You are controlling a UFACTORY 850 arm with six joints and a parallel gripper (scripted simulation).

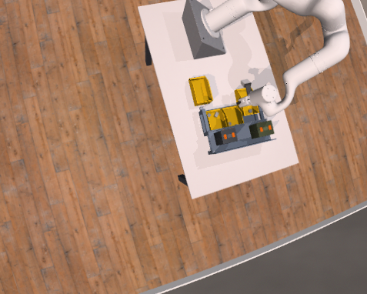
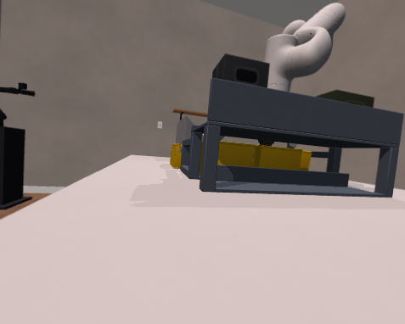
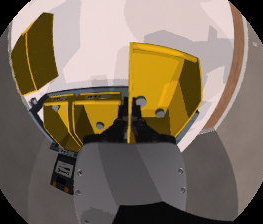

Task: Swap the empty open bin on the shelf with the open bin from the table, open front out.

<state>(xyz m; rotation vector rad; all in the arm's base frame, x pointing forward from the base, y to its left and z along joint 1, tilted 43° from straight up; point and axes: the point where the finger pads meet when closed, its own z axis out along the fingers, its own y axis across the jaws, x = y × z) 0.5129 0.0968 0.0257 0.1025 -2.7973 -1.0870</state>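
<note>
A grey shelf [image 1: 238, 131] stands on the white table. Two yellow open bins [image 1: 215, 118] [image 1: 232, 115] sit in its left and middle places. A third yellow bin [image 1: 241, 94] at the right place sticks out past the shelf's front; in the wrist view it [image 3: 163, 90] shows tilted up. My gripper [image 1: 245, 101] is shut on this bin's left side wall, as the wrist view [image 3: 131, 119] shows. Its contents are too small to tell. Another yellow bin [image 1: 200, 90] stands alone on the table, in front of the shelf's left end; it also shows in the wrist view [image 3: 35, 63].
A dark box [image 1: 228, 135] and a green box [image 1: 261, 129] sit on the shelf's top board. The arm's grey pedestal [image 1: 203, 31] stands at the table's far end. The table's right edge is close to the shelf.
</note>
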